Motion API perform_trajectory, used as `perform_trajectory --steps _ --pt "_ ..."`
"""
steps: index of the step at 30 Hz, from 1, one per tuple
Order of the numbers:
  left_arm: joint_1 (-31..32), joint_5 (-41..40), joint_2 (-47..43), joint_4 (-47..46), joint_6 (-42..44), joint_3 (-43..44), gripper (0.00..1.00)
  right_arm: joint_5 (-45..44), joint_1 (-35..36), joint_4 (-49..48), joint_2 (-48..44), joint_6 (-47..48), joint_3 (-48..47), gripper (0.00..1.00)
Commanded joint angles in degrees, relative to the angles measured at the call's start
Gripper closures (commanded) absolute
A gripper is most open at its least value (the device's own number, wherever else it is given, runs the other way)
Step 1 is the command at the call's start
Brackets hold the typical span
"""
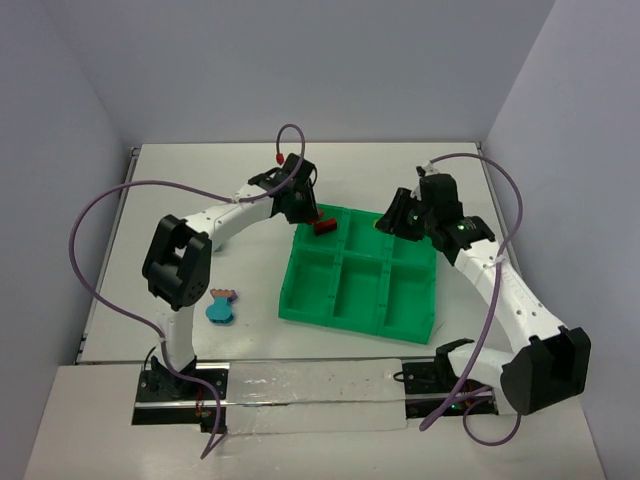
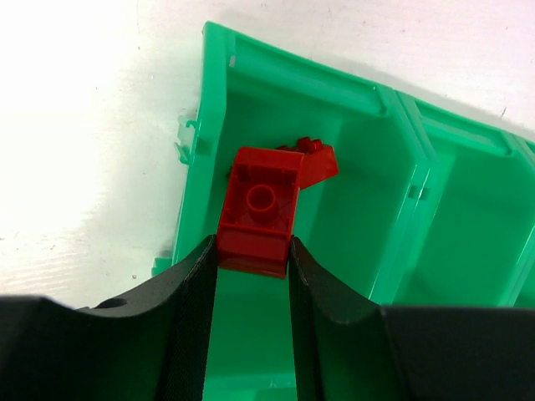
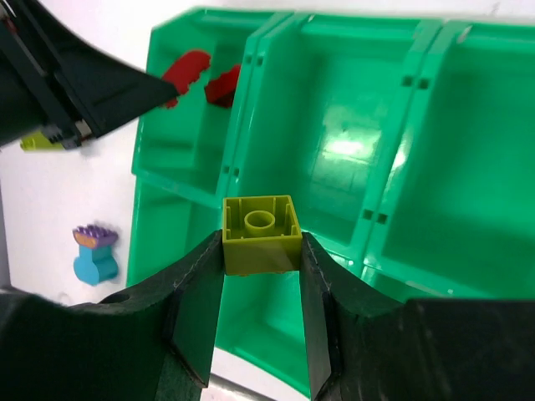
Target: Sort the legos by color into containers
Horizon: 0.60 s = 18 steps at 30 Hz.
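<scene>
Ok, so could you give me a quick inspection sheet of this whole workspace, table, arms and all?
Surface: white table, no spills seen.
Job's things: green tray of six compartments; loose red brick in its far-left compartment; blue piece on the table left of the tray.
Clutter: small red bit by the left arm's cable, too small to identify.
Grippers: left gripper shut on another red brick over that far-left compartment; right gripper shut on a yellow-green brick over the tray's far-middle compartment.
Cables: purple cables loop from both arms, none across the tray.
Surroundings: plain pale walls on three sides.
</scene>
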State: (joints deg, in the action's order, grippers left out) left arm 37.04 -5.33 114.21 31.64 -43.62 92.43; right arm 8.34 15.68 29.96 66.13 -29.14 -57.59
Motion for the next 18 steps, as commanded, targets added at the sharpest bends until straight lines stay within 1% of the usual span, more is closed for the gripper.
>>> perform_trajectory --steps 1,2,3,4,5,6,8,9,10,11,12,13,18 --pt "0.32 -1.35 -1.96 0.35 1.34 3.01 0.57 -2.36 1.98 -3.32 2.91 -0.56 -2.25 1.00" --pt "0.32 -1.35 -2.14 0.51 1.76 3.10 0.54 -2.62 2.24 -3.33 3.37 -0.56 -2.51 1.00" --pt "0.32 -1.43 -2.40 0.44 1.87 3.19 0.53 -2.80 2.25 -3.49 3.80 -0.32 -3.02 1.00" --pt "0.32 -1.44 -2.58 0.52 2.04 3.19 0.47 -2.81 2.25 -3.42 4.15 -0.22 -3.30 1.00" --pt "0.40 -1.36 -2.75 0.44 2.29 3.27 0.46 -2.97 2.33 -3.42 4.75 0.03 -3.56 1.00" --pt "0.32 -1.27 -2.77 0.52 2.47 3.36 0.42 -3.06 2.34 -3.42 5.04 0.05 -3.82 1.00" --pt "0.40 -0.46 -2.77 1.07 3.10 4.94 0.33 -3.33 2.43 -3.24 5.93 0.31 -4.55 1.00" --pt "0.40 -0.30 -2.77 1.35 3.11 5.07 0.32 -3.34 2.43 -3.26 5.98 0.31 -4.64 1.00" --pt "0.40 -0.29 -2.78 1.69 3.21 6.22 0.26 -3.33 2.43 -3.43 6.38 0.22 -4.73 1.00" --pt "0.40 -0.23 -2.88 1.98 3.38 6.80 0.25 -3.24 2.43 -3.62 6.50 0.13 -4.82 1.00" --pt "0.40 -0.46 -3.29 2.79 3.68 8.25 0.22 -3.19 2.43 -4.09 6.96 0.02 -4.93 1.00" --pt "0.40 -0.70 -3.73 3.34 3.90 9.22 0.20 -3.33 2.48 -4.34 7.43 -0.08 -5.18 1.00" --pt "0.40 -3.65 -7.75 6.15 6.05 13.81 0.20 -4.45 2.79 -5.27 10.99 -0.06 -7.40 0.99"
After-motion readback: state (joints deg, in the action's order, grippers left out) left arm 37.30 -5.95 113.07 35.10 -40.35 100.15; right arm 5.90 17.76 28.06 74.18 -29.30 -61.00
